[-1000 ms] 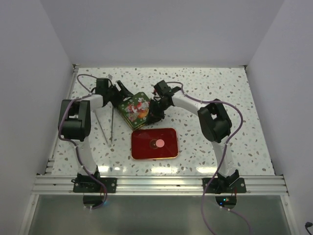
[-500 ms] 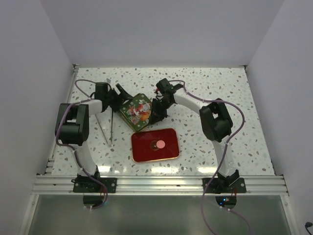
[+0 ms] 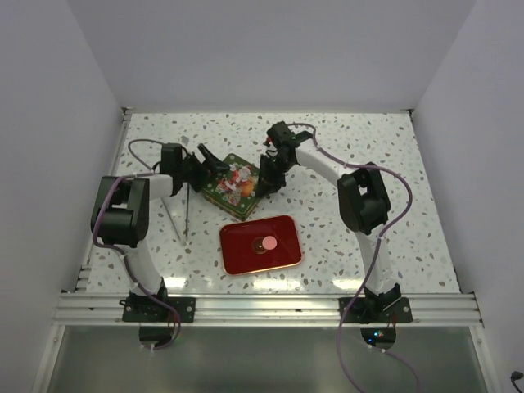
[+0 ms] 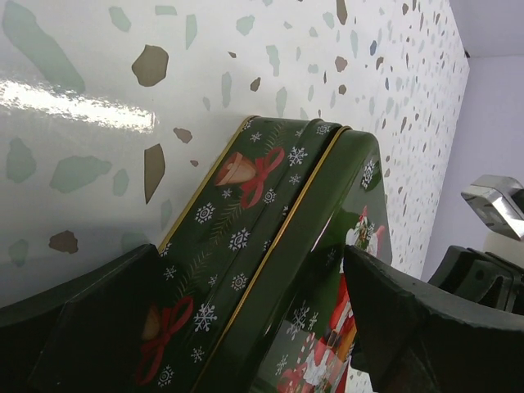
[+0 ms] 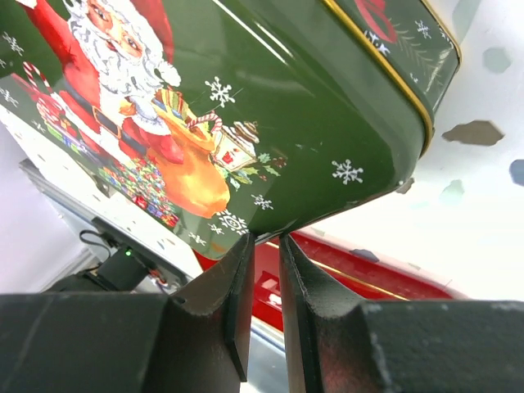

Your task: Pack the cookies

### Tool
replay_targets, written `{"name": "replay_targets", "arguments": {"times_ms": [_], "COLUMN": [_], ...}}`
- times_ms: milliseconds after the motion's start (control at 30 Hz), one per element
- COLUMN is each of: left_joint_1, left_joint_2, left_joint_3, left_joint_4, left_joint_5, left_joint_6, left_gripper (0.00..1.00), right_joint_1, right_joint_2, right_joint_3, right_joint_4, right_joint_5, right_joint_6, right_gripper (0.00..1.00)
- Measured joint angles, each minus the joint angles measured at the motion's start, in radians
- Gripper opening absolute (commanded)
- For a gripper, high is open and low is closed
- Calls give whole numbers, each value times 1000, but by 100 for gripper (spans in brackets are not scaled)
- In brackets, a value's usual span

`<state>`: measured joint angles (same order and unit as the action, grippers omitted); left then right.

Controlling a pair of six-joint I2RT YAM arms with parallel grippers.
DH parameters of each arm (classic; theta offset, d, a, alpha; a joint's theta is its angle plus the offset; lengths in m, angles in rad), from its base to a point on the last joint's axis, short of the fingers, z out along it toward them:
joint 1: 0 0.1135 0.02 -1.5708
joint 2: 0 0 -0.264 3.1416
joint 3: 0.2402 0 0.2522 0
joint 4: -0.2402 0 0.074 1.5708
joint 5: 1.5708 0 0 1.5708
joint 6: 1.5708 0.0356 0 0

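Note:
A green Christmas tin [image 3: 232, 183] with a Santa lid sits tilted at mid-table between both grippers. My left gripper [image 3: 211, 164] straddles its left corner, and in the left wrist view [image 4: 250, 262] the tin [image 4: 270, 246] fills the span between the fingers. My right gripper [image 3: 264, 184] is nearly shut, and in the right wrist view [image 5: 260, 246] it pinches the tin's lower rim [image 5: 270, 225]. One pink cookie [image 3: 268, 243] lies in an open red tray [image 3: 237, 250] just in front of the tin. A brown cookie shows beside the pink one.
Two thin grey rods [image 3: 185, 209] lie on the speckled table left of the red tray. White walls close in the table on the left, right and far sides. The red tray also shows under the tin in the right wrist view [image 5: 360, 274].
The green tin has turned anticlockwise and shifted a little right, and both grippers have moved with it. The red tray and pink cookie have moved slightly toward the arms.

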<state>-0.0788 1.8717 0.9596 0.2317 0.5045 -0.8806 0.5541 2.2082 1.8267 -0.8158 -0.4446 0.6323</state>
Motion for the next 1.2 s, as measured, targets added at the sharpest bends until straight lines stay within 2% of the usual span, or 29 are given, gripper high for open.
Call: {"name": "replay_targets", "arguments": {"times_ms": [333,433,533,567,600,633,733,933,1133,1200], "left_joint_1": [11,11,11,11,11,11,8,0,-16,-27], "left_joint_2": [-3,-3,-5,-6,-6,-6,-12,-17,-18,-19], "left_joint_3": [-36,-44,-63,-69,-74,-78,-79,-92,-100,-101], "left_joint_4": [71,87,114,122,128,137,164,214,235,235], "left_joint_5": [11,15,15,12,7,7,3,5,5,-8], "left_joint_6": [-30,-29,-29,-27,-26,-24,-18,-17,-31,-42], "left_gripper": [100,97,88,78,75,66,58,31,30,34], "right_joint_1": [0,0,0,0,0,-1,-4,-19,-60,-75], "right_joint_2": [15,19,29,32,38,45,63,68,68,68], "right_joint_3": [33,38,53,61,70,82,111,122,121,119], "right_joint_4": [-24,-29,-42,-50,-56,-67,-94,-112,-115,-114], "right_joint_5": [9,9,8,8,8,8,6,10,8,5], "right_joint_6": [-27,-27,-23,-21,-19,-18,-13,-11,-11,-11], "right_gripper": [22,22,22,22,22,22,22,21,21,21]}}
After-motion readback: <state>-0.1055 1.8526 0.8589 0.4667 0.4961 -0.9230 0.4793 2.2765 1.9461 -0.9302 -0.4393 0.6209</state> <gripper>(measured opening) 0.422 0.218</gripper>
